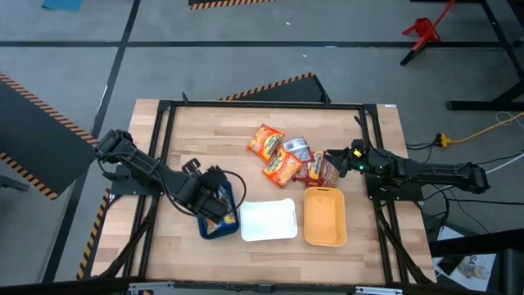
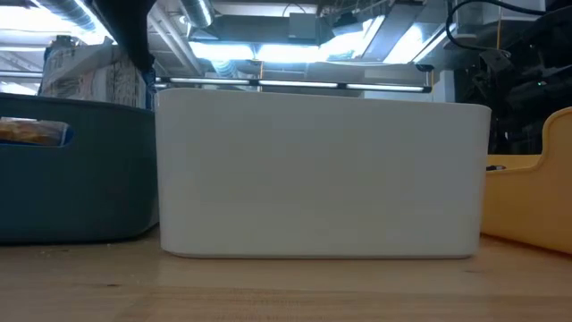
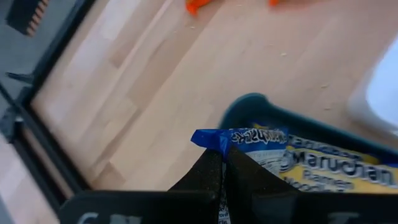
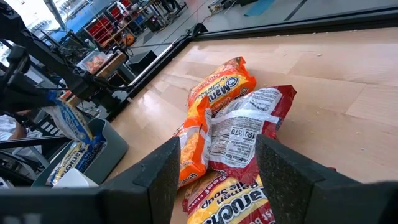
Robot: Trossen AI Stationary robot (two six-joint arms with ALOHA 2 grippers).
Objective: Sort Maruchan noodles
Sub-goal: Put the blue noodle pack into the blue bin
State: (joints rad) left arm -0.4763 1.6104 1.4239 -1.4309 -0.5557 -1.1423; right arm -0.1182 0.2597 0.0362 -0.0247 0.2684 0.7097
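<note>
While light, crinkly and slippery with brittle noodles inside, best pinched by sealed edge: left tool [image 3: 224, 163] clamped on blue Maruchan packet [image 3: 249, 138] over teal tray [image 1: 219, 229], right tool [image 4: 217, 163] apart at dark red packet [image 4: 249, 124] on counter [image 1: 205, 131].

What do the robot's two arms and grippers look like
Both arms are dark, jointed and slim. The left gripper has two black tapered fingers. The right gripper has broad, flat dark fingers; a small green light glows near its wrist, and black cables trail behind that arm.
</note>
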